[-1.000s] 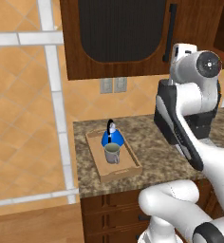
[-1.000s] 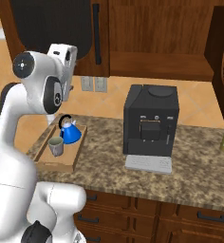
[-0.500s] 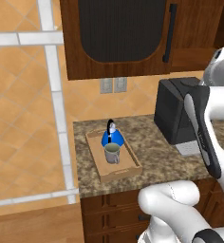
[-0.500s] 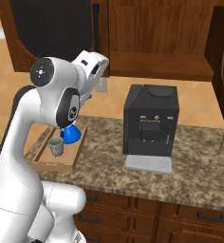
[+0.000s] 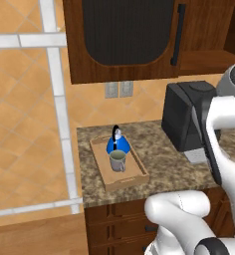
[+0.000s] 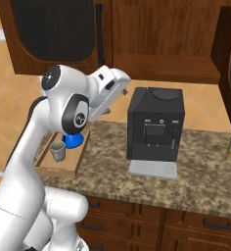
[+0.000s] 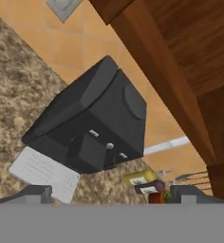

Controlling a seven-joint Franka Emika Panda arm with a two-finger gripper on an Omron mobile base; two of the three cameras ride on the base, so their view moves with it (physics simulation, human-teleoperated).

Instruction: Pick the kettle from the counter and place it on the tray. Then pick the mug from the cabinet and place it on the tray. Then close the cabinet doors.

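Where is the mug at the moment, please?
The mug stands on the tray, just in front of the blue kettle, left of the coffee machine.

Nothing here can be read — no words, brand names, numbers or signs on anything. The front of the coffee machine (image 6: pixel 155 128) carries a few small pale buttons, but no lettering can be made out on them. In the hand view, just above the right fingertip (image 7: pixel 192 194), two bottles (image 7: pixel 144 182) show bands that may be labels — too small and blurred to give a single letter. The wall outlet (image 5: pixel 118 89) is a blank grey plate.
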